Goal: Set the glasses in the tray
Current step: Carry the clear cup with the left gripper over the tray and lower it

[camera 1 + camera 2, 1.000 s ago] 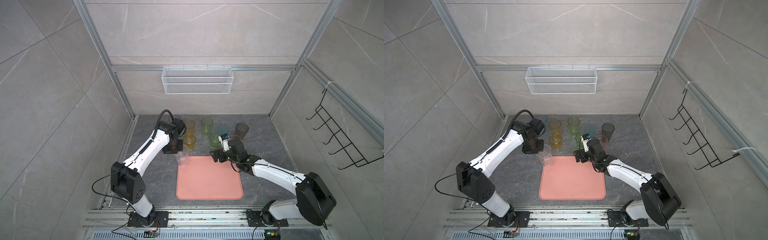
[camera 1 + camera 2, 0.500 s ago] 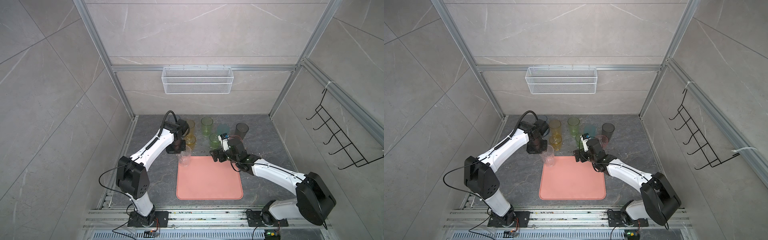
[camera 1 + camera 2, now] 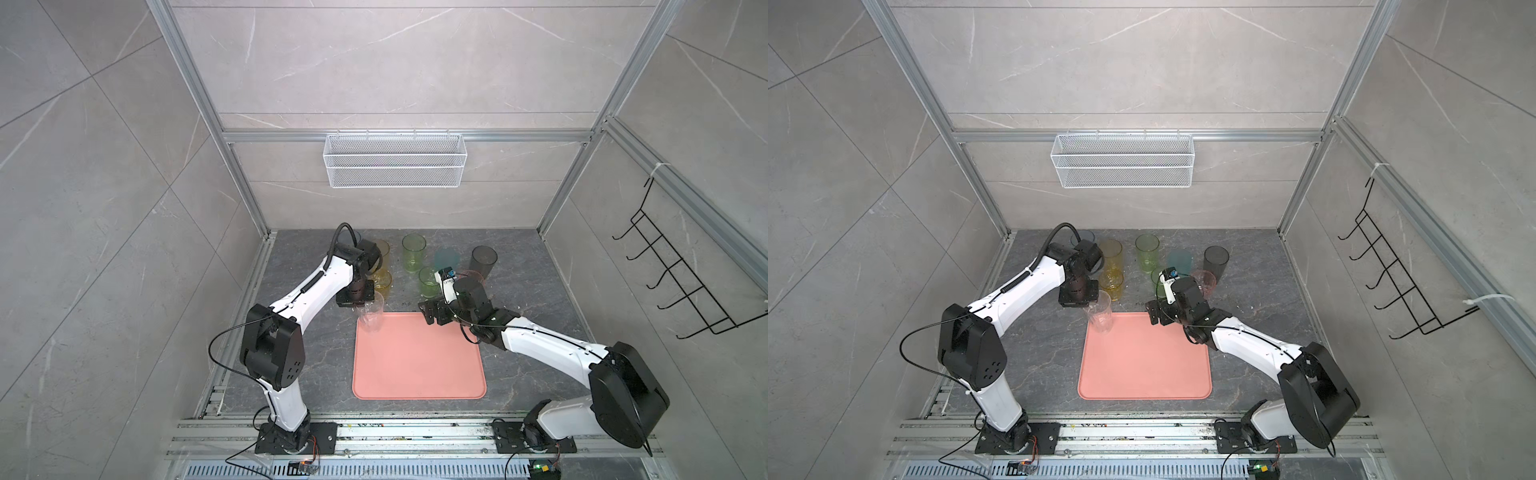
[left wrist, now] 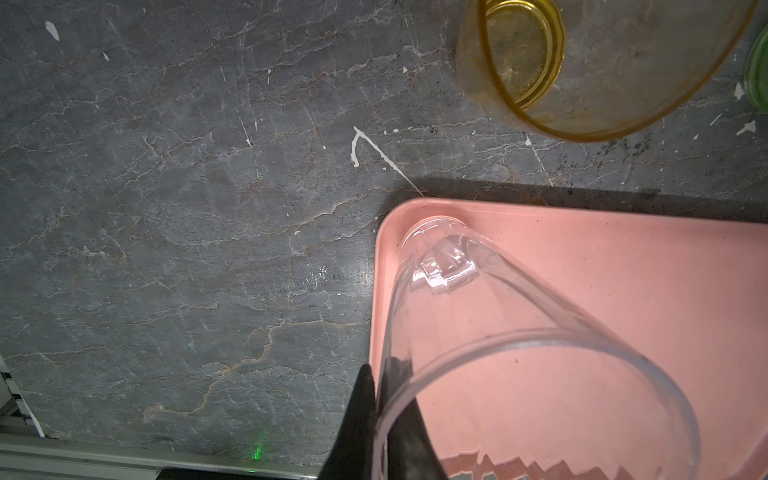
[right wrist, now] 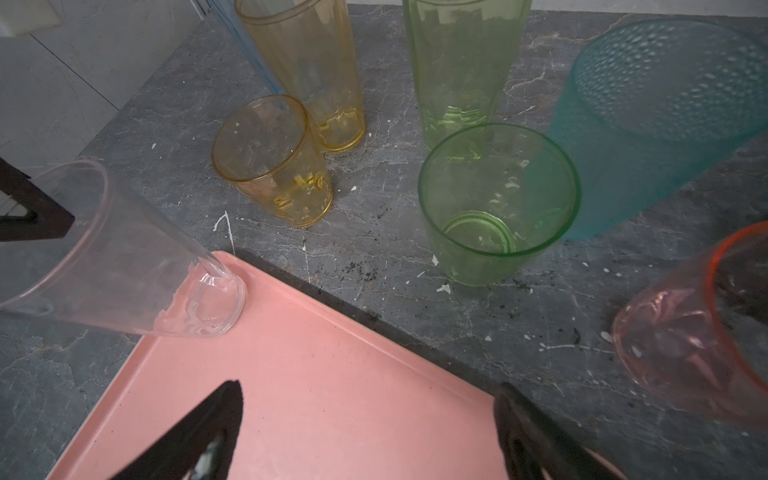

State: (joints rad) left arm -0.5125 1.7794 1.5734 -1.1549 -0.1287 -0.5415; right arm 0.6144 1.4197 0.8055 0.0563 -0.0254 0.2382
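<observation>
The salmon-pink tray (image 3: 419,365) (image 3: 1146,365) lies flat at the middle front of the floor. A tall clear glass (image 3: 371,316) (image 4: 498,332) has its base in the tray's far-left corner, and my left gripper (image 3: 358,301) (image 4: 384,370) is shut on its rim. My right gripper (image 3: 432,318) (image 5: 368,399) hangs open over the tray's far-right corner (image 5: 311,374), holding nothing. Behind the tray stand a short amber glass (image 5: 270,162), tall amber glass (image 5: 307,62), tall green glass (image 5: 461,58), short green glass (image 5: 494,199), teal glass (image 5: 656,116), pink glass (image 5: 698,332), smoky glass (image 3: 483,259) and blue glass (image 3: 1082,237).
A white wire basket (image 3: 395,166) hangs on the back wall. A black hook rack (image 3: 673,286) is fixed to the right wall. Metal rails (image 3: 374,432) run along the front edge, where both arm bases are mounted.
My left arm has shifted the clear glass slightly rightward and nearer, onto the tray's corner, with its elbow swinging inward. The right arm has stayed still.
</observation>
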